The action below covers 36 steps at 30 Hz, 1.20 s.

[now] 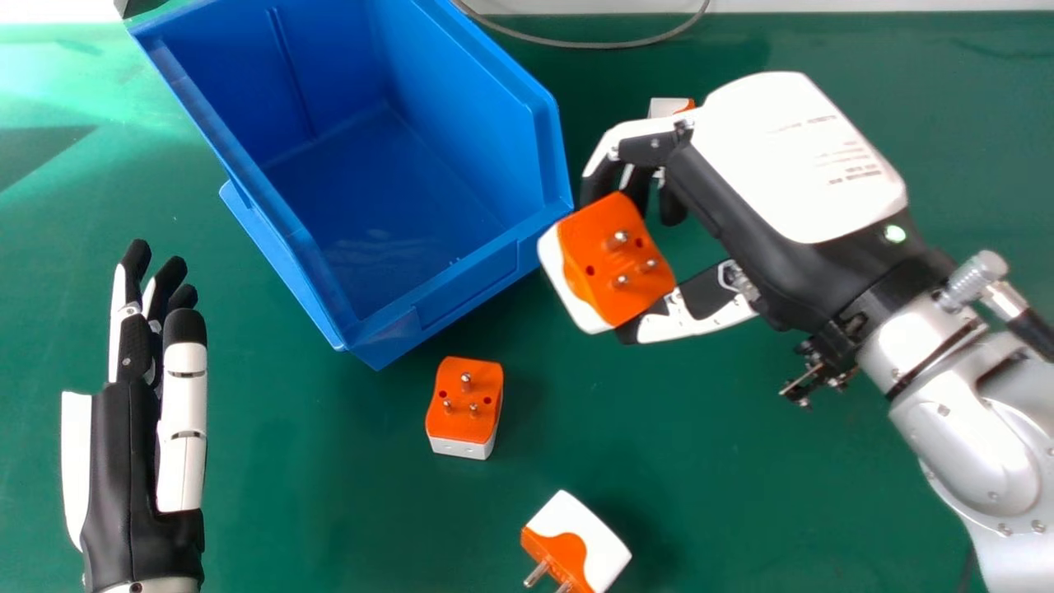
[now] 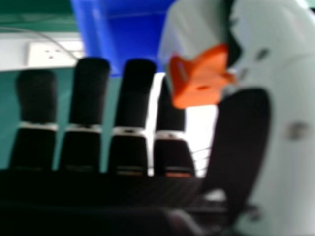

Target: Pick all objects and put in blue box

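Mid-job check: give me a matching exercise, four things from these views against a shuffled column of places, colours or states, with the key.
1. Cable
2. Left hand
3. Box
4. Right hand

A. Pinching a plug
B. Blue, open-topped
C. Grey, near the head view's top edge
D. At the head view's left, fingers extended

Pairs: 1-C, 2-D, 3-B, 4-A

four orange-and-white plug adapters point(image 1: 465, 418), one blue box point(image 1: 461, 284) toward ten o'clock in the head view, one grey cable point(image 1: 576, 44) toward twelve, one white socket unit point(image 2: 39, 58)
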Available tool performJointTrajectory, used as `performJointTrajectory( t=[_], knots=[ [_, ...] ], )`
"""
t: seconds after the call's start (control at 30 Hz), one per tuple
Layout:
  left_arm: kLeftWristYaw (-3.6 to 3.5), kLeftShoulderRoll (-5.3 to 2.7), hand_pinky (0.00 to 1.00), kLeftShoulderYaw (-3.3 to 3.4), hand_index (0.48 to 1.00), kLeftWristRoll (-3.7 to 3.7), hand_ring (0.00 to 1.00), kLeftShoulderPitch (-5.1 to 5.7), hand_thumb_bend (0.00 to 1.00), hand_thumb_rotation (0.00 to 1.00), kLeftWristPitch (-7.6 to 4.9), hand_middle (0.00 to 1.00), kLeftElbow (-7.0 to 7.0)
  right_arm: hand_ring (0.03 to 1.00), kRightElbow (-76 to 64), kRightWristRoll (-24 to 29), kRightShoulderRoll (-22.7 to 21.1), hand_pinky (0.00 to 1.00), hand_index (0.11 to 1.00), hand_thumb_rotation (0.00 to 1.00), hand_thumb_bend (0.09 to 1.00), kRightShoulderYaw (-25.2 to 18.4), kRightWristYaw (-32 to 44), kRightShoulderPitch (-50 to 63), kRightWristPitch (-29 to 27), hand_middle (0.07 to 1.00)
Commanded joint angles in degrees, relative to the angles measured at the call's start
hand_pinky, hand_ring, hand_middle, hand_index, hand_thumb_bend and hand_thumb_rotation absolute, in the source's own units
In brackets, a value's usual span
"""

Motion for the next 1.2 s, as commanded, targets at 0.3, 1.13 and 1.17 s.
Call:
performJointTrajectory(
  t=[0.3, 1.13, 1.17],
  knots=[
    [1.12, -0.13, 0.91, 0.06, 0.97, 1.25, 0.92, 0.29, 0.46, 0.96, -0.57, 0.94, -0.87, 0.402, -0.5, -1.2, 4.8, 0.29, 0.533, 0.0, 0.488, 3.5, 0.4, -4.3, -1.8, 0.49],
    [0.76, 0.22, 0.87, -0.12, 0.946, 0.69, 0.9, -0.27, 0.45, 0.95, -0.3, 0.92, -0.71, 0.413, 20.2, -5.5, 15.2, 0.3, 0.518, 0.0, 0.49, 11.5, -7.0, -18.9, -3.9, 0.507],
    [0.72, 0.25, 0.87, -0.12, 0.946, 0.69, 0.9, -0.29, 0.45, 0.95, -0.37, 0.92, -0.65, 0.413, 20.9, -5.7, 15.6, 0.3, 0.518, 0.0, 0.49, 11.7, -7.1, -19.5, -3.7, 0.507]
  ],
)
